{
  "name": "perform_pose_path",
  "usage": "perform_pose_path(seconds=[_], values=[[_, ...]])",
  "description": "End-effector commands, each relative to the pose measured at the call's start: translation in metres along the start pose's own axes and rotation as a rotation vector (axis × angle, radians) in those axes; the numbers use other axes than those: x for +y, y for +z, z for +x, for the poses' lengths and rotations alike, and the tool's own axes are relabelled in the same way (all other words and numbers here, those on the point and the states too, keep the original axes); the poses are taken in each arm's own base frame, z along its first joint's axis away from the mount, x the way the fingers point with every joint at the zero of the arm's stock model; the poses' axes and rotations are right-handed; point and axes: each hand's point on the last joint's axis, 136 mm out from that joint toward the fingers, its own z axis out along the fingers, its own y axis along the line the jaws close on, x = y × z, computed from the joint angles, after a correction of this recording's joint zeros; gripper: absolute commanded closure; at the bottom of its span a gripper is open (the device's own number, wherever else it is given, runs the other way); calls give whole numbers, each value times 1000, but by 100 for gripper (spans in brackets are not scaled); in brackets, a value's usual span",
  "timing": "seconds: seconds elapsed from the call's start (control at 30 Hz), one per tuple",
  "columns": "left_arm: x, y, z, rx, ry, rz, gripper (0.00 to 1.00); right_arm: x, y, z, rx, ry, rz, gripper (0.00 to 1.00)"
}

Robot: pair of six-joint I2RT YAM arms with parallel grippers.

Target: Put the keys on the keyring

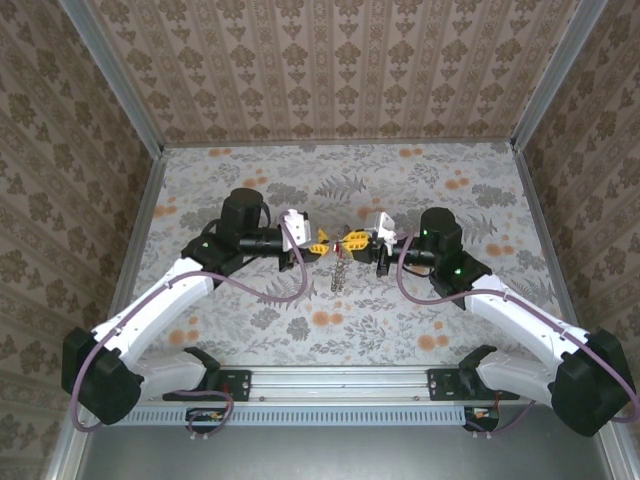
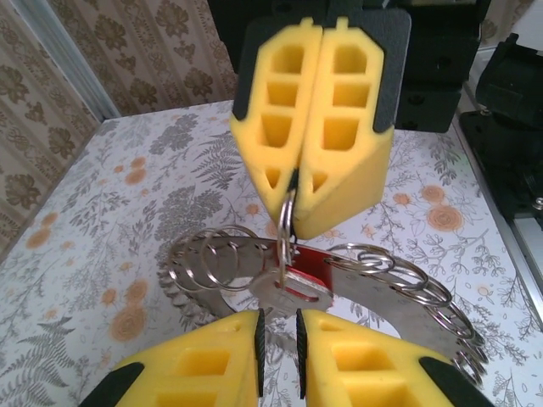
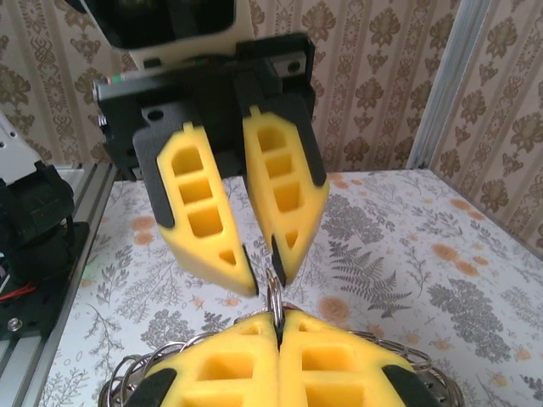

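My right gripper (image 1: 349, 240) (image 3: 278, 317) is shut on a small steel split ring (image 2: 287, 219) (image 3: 274, 292). From that ring hangs the key (image 2: 310, 277), silver with a red head. Behind it curves the keyring (image 2: 197, 298) (image 1: 339, 272), a grey toothed band strung with several wire rings, drooping toward the table. My left gripper (image 1: 320, 244) (image 2: 277, 316) faces the right one tip to tip. It stands slightly open just short of the key, with a narrow gap and nothing between its pads. The right wrist view has the left gripper (image 3: 264, 280) parted above the split ring.
The floral table (image 1: 470, 200) lies under both arms, with patterned walls on three sides. An aluminium rail (image 1: 340, 380) runs along the near edge between the arm bases. Purple cables (image 1: 270, 295) loop beside each arm.
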Motion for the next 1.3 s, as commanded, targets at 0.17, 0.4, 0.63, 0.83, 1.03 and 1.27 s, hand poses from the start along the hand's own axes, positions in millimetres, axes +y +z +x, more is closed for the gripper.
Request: perform_pose_path(seconds=[0.17, 0.4, 0.63, 0.83, 1.03, 1.27], values=[[4, 6, -14, -26, 88, -10, 81, 2, 2, -18, -65, -8, -32, 100], [10, 6, -14, -26, 97, -47, 81, 0, 6, -13, -58, 9, -32, 100], [16, 4, -13, -7, 115, -86, 81, 0, 7, -11, -55, 12, -33, 100], [21, 7, -9, 31, 150, -147, 80, -3, 8, -7, -43, 19, -14, 100], [20, 5, -13, 6, 192, -187, 80, -5, 8, -5, -36, 24, -3, 100], [13, -1, -23, -35, 270, -203, 81, -13, 8, -5, -38, 36, 41, 100]])
